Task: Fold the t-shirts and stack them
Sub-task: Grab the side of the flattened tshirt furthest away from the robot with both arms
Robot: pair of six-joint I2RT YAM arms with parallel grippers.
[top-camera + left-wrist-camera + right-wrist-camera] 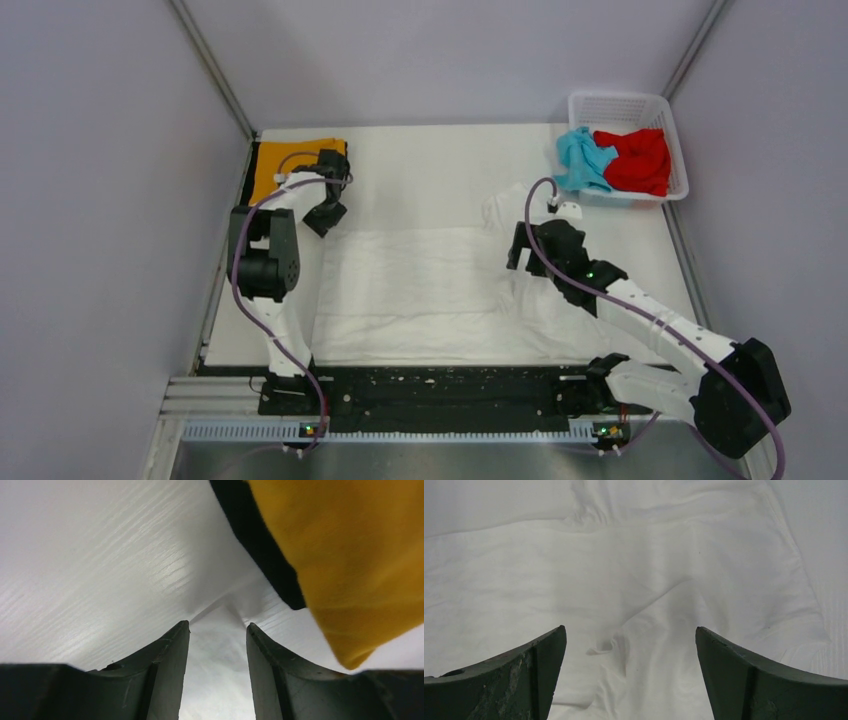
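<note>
Currently closing on a bunch of white t-shirt [649, 570] with left pincer [218, 625], orange t-shirt [350, 555] just beside. Right pincer [630, 630] spread wide, hovering over same cloth. Beyond that, basket [620, 100] holding light blue t-shirt [582, 158] and red t-shirt [638, 158].

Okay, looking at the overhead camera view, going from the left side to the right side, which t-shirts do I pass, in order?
orange t-shirt → white t-shirt → light blue t-shirt → red t-shirt. The last two lie in the white basket.
</note>
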